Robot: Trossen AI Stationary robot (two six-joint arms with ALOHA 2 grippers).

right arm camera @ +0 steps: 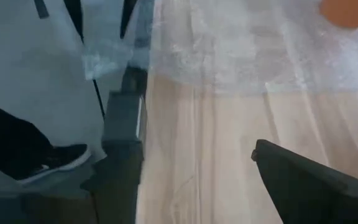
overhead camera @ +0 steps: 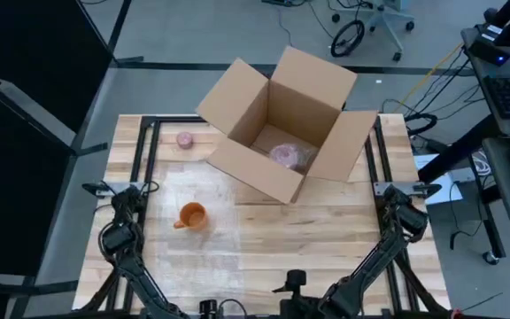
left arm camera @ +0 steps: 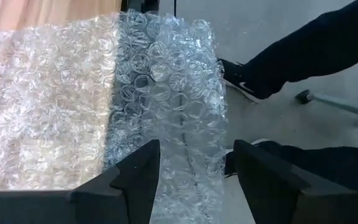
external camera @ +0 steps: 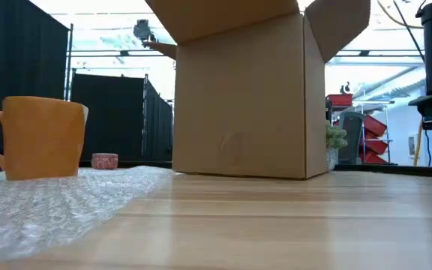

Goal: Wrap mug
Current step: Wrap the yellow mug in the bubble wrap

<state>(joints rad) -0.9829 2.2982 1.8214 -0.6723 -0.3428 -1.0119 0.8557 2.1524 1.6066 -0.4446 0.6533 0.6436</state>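
An orange mug [overhead camera: 191,215] stands upright on a sheet of clear bubble wrap [overhead camera: 180,239] spread over the table's left half; the low view shows the mug [external camera: 42,138] at the left with its handle turned left. My left gripper [left arm camera: 194,180] is open at the table's near edge. Its fingers stand on either side of the bubble wrap's near edge [left arm camera: 179,124], which hangs over the table's edge. My right gripper [right arm camera: 210,186] is open over bare wood near the front edge, to the right of the wrap. My left gripper points down at the bubble wrap's overhanging near edge [left arm camera: 188,155], one finger [left arm camera: 143,171] on each side of a strip of it. I cannot tell whether the fingers touch the wrap.
An open cardboard box [overhead camera: 282,133] stands at the table's far middle with a pink wrapped thing [overhead camera: 286,156] inside. A pink roll [overhead camera: 185,139] lies to the box's left. Bare wood lies to the mug's right. A person's legs and shoes [left arm camera: 247,87] are beyond the near edge.
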